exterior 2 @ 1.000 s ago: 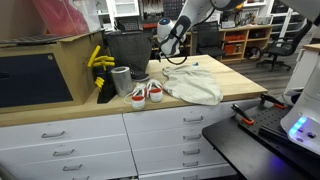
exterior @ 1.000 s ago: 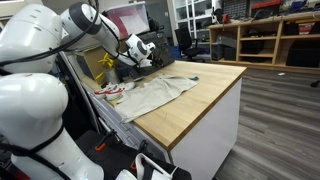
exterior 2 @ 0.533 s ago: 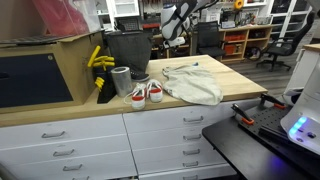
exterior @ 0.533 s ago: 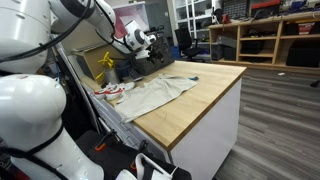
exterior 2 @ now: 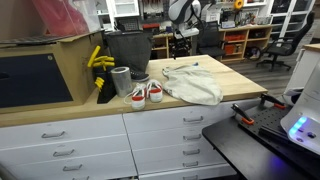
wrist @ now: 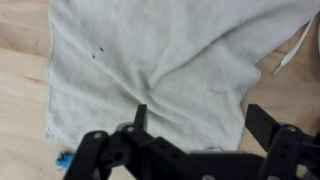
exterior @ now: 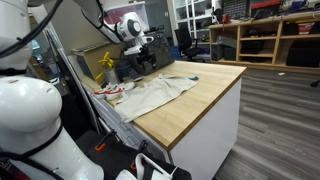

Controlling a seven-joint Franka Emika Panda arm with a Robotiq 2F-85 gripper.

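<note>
Pincer (exterior: pixel 146 42) hangs in the air above the far end of the tabletop (exterior: pixel 205 100), fingers spread wide and pinching nothing. Wrist view confirms this: the two dark fingertips (wrist: pixel 140 114) stand well apart, with the pincer (wrist: pixel 200 125) looking straight down.

Directly below lies a pale cloth (wrist: pixel 170 60), rumpled, with creases running to a knot near its middle. It lies flat on the wood, well clear of the fingers. In both exterior views the cloth (exterior: pixel 155 95) (exterior 2: pixel 195 83) covers the middle of the tabletop (exterior 2: pixel 242 86) and runs almost to the front edge.

Around it:
- a pair of red-and-white sneakers (exterior 2: pixel 147 93) just beside the cloth's edge, possibly touching it; cannot tell
- a metal cup (exterior 2: pixel 121 80) beside the sneakers
- a black bin (exterior 2: pixel 125 48) behind the cup, near the pincer (exterior 2: pixel 183 33)
- a yellow object (exterior 2: pixel 98 58) at the bin's side
- a small blue scrap (wrist: pixel 65 158) on the wood at one cloth corner, seen in all three views

Nothing stands between the pincer and the cloth.
</note>
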